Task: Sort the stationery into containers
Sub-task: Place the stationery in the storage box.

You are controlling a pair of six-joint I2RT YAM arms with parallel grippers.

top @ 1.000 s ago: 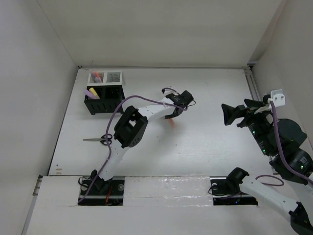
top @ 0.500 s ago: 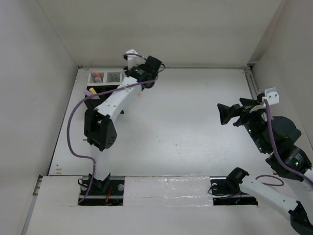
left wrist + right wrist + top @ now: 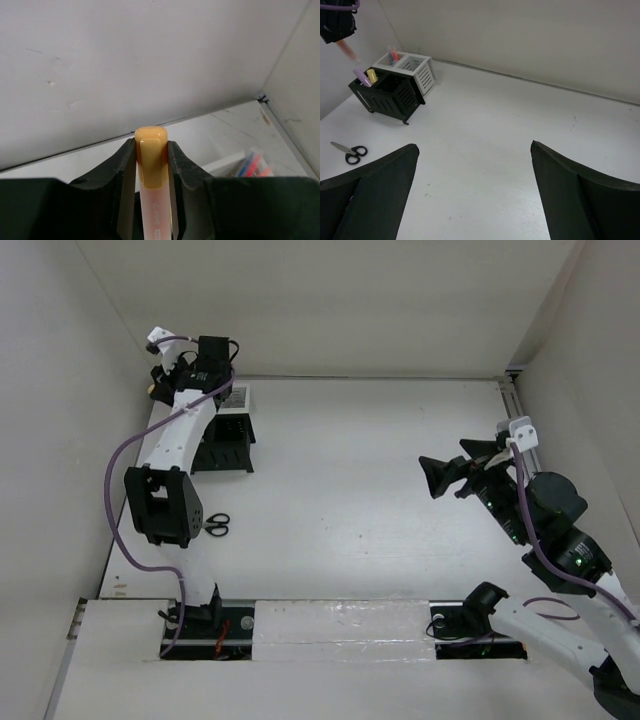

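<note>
My left gripper (image 3: 151, 150) is shut on an orange-capped marker (image 3: 151, 165) and hangs high at the back-left corner (image 3: 158, 380). In the right wrist view the marker (image 3: 346, 50) hangs from it, above and left of the containers. The black organiser (image 3: 387, 95) holds a purple marker (image 3: 360, 76) and a yellow marker (image 3: 371, 76). Behind it, the white organiser (image 3: 415, 67) holds thin pens (image 3: 394, 55). Black-handled scissors (image 3: 215, 525) lie on the table near the left. My right gripper (image 3: 475, 150) is open and holds nothing, hovering at the right side (image 3: 432, 478).
The left wall and the back wall stand close around the left gripper. The left arm's dark elbow link (image 3: 160, 505) hangs over the table's left side beside the scissors. A rail (image 3: 515, 415) runs along the table's right edge.
The left arm has swung from the table's middle to the back-left corner above the organisers, carrying the orange marker. The right gripper has drifted a little left, still open.
</note>
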